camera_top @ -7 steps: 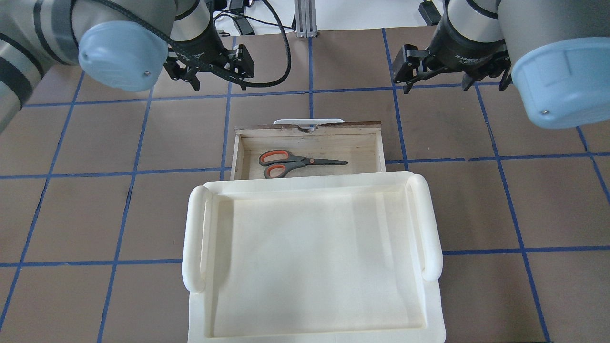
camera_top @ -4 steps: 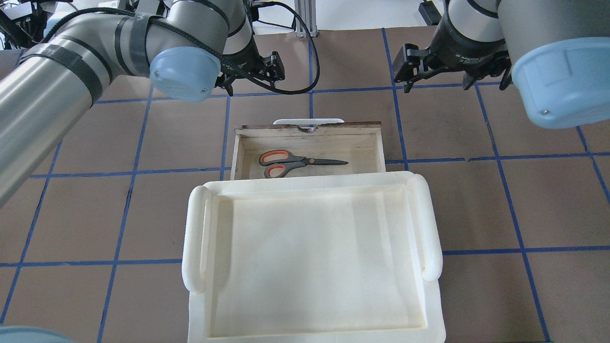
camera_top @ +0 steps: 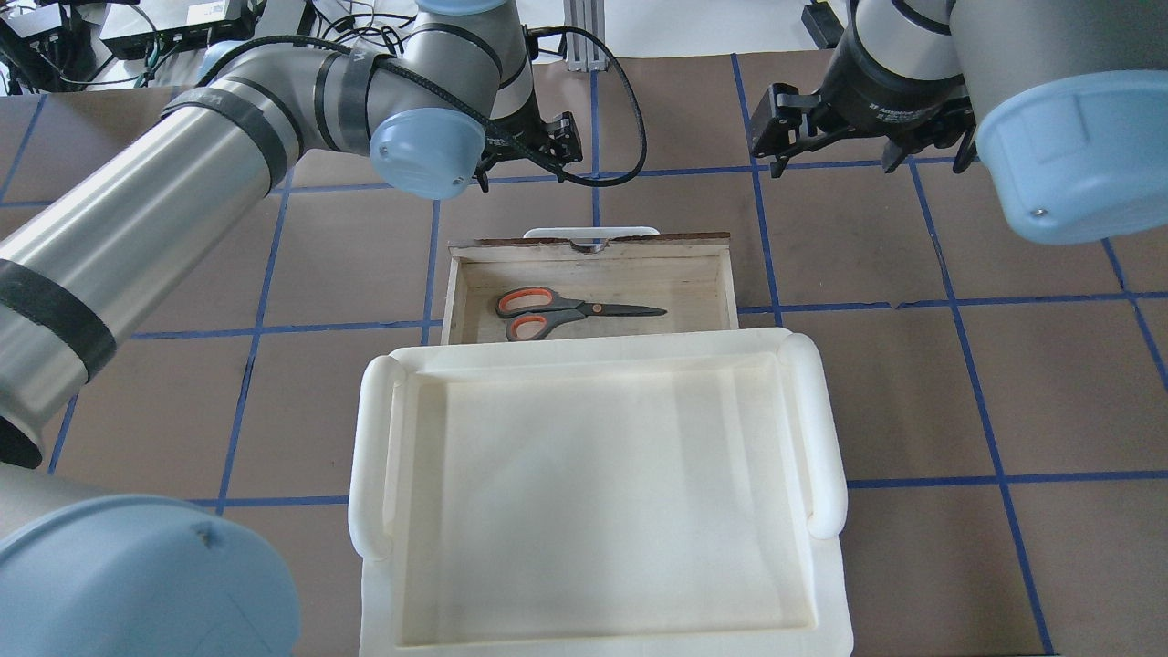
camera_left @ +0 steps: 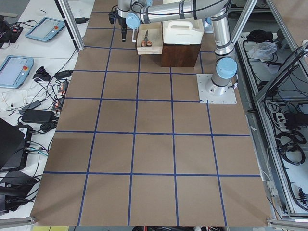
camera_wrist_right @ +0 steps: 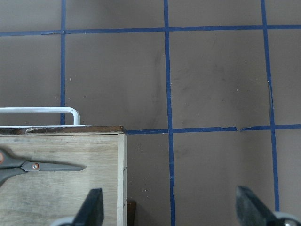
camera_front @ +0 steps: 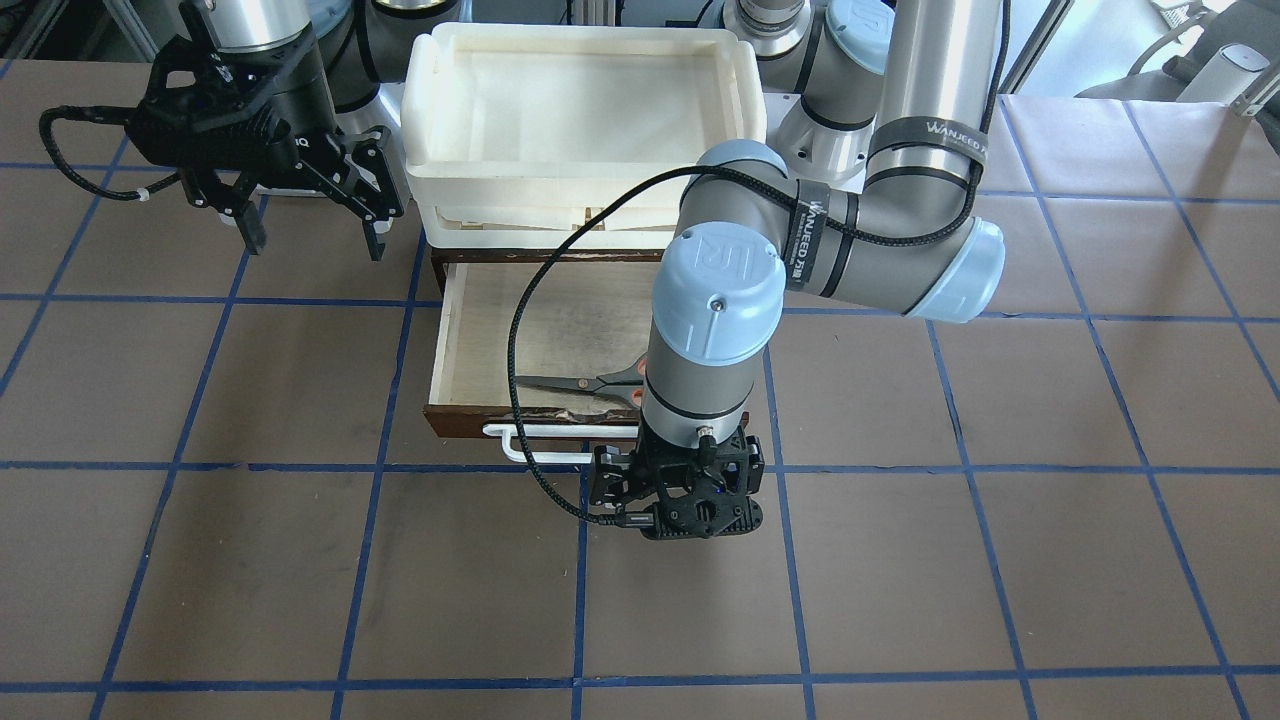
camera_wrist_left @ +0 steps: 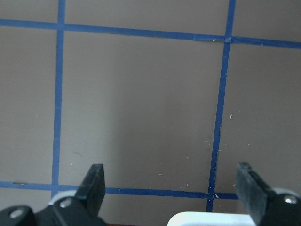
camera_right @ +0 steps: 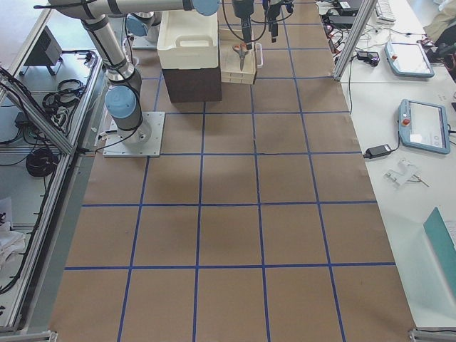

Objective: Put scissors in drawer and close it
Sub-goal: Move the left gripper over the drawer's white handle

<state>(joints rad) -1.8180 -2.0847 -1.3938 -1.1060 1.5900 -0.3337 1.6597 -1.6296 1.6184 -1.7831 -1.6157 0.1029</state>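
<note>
scissors point(camera_top: 575, 313) lying flat inside drawer point(camera_top: 703, 278), loops toward robot's left. drawer open, sticking out from under white tray point(camera_top: 602, 511). left end effector point(camera_wrist_left: 171, 190) spread wide, empty, hovering just beyond white bar handle point(camera_top: 591, 232). right end effector point(camera_front: 313, 245) wide open too, empty, off to side. drawer looks light, stiff, likely slides easy: push centred on front or handle to avoid skew.

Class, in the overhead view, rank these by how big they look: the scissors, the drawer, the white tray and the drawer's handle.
1. white tray, clearly largest.
2. drawer, counting only its pulled-out part.
3. scissors, longer than the handle.
4. handle, partly hidden behind the drawer front.
</note>
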